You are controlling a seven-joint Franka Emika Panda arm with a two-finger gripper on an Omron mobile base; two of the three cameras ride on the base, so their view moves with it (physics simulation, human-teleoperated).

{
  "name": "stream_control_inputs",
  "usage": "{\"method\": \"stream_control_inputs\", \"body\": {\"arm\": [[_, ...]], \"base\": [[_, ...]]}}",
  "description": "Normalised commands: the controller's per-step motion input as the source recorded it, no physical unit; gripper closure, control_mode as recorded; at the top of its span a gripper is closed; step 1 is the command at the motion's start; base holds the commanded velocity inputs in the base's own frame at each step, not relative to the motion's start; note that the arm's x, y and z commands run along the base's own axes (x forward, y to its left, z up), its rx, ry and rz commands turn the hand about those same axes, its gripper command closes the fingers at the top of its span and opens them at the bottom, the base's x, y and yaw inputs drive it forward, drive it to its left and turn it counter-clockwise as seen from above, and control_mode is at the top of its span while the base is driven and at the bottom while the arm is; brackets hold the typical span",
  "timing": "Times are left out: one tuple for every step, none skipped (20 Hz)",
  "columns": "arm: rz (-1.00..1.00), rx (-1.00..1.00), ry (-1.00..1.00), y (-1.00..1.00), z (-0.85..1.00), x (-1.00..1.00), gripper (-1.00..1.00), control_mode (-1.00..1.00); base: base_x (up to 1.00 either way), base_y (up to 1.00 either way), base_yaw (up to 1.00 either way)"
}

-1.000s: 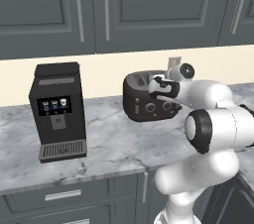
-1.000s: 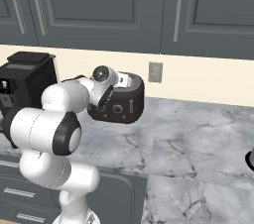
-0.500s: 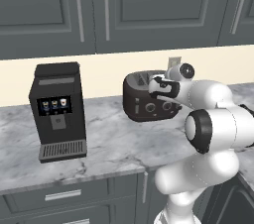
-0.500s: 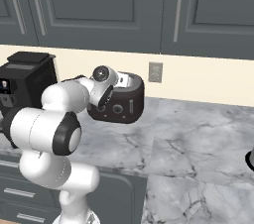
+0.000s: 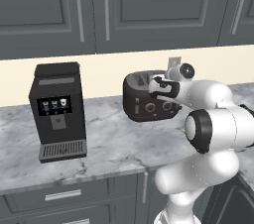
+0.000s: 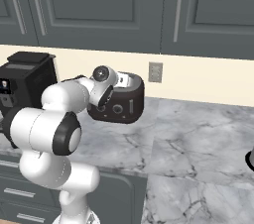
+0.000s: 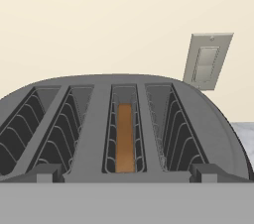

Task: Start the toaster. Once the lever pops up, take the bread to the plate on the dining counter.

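Note:
The dark rounded toaster (image 5: 143, 103) (image 6: 123, 104) (image 7: 99, 119) stands on the marble worktop against the cream wall. In the hand view, a brown bread slice (image 7: 125, 136) sits down inside a slot right of the middle. My gripper (image 5: 158, 86) (image 6: 109, 93) (image 7: 126, 172) hovers at the toaster's top front edge and points over the slots toward the wall. It is open, its fingertips (image 7: 47, 171) stand wide apart, and nothing is between them. The plate and the dining counter are out of view.
A tall boxy black coffee machine (image 5: 57, 111) (image 6: 25, 83) stands to the toaster's left. A wall outlet (image 5: 173, 63) (image 6: 155, 72) (image 7: 207, 59) is behind the toaster. Grey cabinets hang above. Bare marble worktop (image 6: 198, 134) stretches to the right, with a dark object (image 6: 250, 158) at the far edge.

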Motion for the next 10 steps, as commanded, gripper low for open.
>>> {"method": "stream_control_inputs", "body": {"arm": [[0.0, 0.0, 0.0, 0.0, 0.0, 0.0, -1.0, -1.0], [0.0, 0.0, 0.0, 0.0, 0.0, 0.0, -1.0, -1.0], [0.0, 0.0, 0.0, 0.0, 0.0, 0.0, -1.0, -1.0], [0.0, 0.0, 0.0, 0.0, 0.0, 0.0, -1.0, -1.0], [0.0, 0.0, 0.0, 0.0, 0.0, 0.0, -1.0, -1.0], [0.0, 0.0, 0.0, 0.0, 0.0, 0.0, -1.0, -1.0], [0.0, 0.0, 0.0, 0.0, 0.0, 0.0, -1.0, -1.0], [0.0, 0.0, 0.0, 0.0, 0.0, 0.0, -1.0, -1.0], [0.0, 0.0, 0.0, 0.0, 0.0, 0.0, -1.0, -1.0], [0.0, 0.0, 0.0, 0.0, 0.0, 0.0, -1.0, -1.0]], "base": [[0.0, 0.0, 0.0], [0.0, 0.0, 0.0], [0.0, 0.0, 0.0], [0.0, 0.0, 0.0], [0.0, 0.0, 0.0], [0.0, 0.0, 0.0], [0.0, 0.0, 0.0], [0.0, 0.0, 0.0], [0.0, 0.0, 0.0], [0.0, 0.0, 0.0]]}}
